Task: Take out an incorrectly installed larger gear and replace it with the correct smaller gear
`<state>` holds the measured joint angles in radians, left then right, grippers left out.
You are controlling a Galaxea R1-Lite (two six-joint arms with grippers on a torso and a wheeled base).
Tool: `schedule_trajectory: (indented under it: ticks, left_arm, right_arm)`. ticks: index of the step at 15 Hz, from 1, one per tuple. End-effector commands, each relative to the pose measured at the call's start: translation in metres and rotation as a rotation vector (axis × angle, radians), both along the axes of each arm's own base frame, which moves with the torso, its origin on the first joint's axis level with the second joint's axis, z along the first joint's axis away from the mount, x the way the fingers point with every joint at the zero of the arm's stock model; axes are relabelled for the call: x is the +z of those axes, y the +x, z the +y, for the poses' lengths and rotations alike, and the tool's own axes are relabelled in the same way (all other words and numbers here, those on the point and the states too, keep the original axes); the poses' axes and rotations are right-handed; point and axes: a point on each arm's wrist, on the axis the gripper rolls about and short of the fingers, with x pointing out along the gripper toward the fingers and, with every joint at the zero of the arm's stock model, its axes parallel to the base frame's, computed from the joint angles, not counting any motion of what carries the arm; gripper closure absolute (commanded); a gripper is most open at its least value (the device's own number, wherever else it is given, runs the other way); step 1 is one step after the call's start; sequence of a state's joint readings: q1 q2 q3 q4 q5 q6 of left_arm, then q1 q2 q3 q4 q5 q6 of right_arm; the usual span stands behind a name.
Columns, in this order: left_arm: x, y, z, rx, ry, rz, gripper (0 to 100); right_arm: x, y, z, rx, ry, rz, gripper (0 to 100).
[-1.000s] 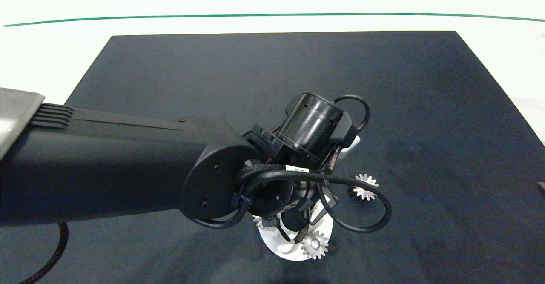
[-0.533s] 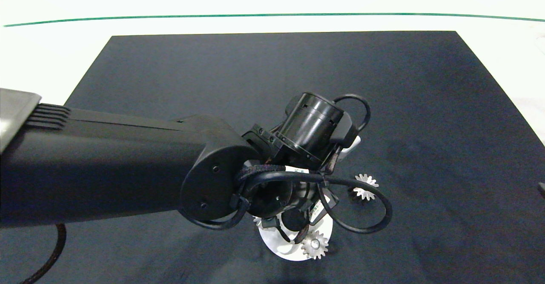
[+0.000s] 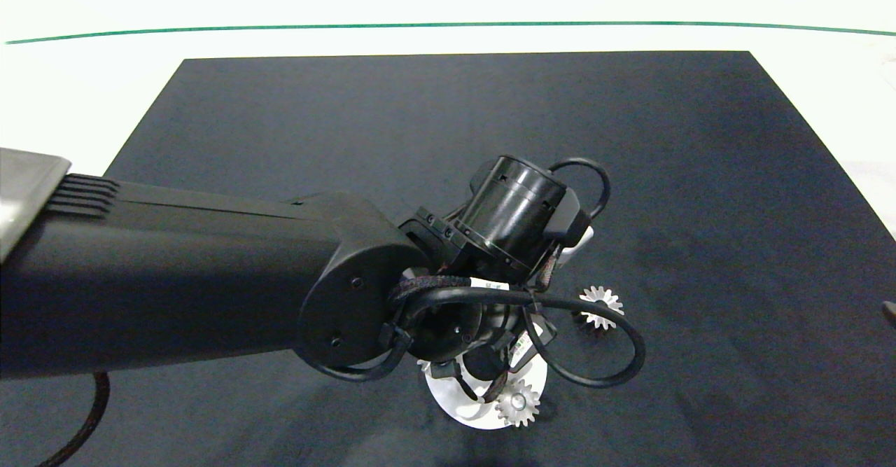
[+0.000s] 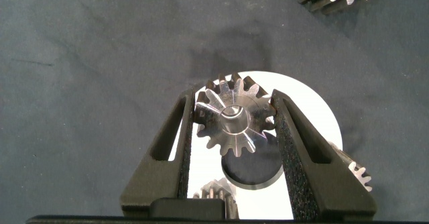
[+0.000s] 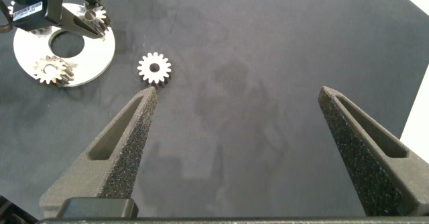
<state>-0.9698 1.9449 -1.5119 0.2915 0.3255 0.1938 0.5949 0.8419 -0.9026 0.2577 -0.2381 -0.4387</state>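
You had the left gripper (image 4: 232,123) pinching a gear (image 4: 234,119) above the white disc (image 4: 315,117) (right gripper (image 5: 238,137) idle, spread); lower it onto the disc next.

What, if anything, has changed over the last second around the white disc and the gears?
Very little: the left arm's wrist shifted slightly, with the left tool over the white disc and its fingers at the flanks of a gear. The loose gear on the dark mat and the gear at the disc's edge stayed put.
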Motion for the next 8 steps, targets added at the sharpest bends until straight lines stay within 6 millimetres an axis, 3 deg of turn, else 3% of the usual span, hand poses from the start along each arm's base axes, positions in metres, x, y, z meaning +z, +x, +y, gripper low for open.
schedule_trajectory:
  ticks: [1, 8]
  left_arm:
    - [-0.0024, 0.0002, -0.0012, -0.002, 0.003, 0.001, 69]
    - [-0.0066, 0.0003, -0.0043, -0.01, 0.01, 0.002, 69]
  right_arm:
    - [-0.0008, 0.0005, 0.0003, 0.0, -0.006, 0.003, 0]
    - [-0.0014, 0.0017, 0.0013, 0.001, -0.009, 0.007, 0]
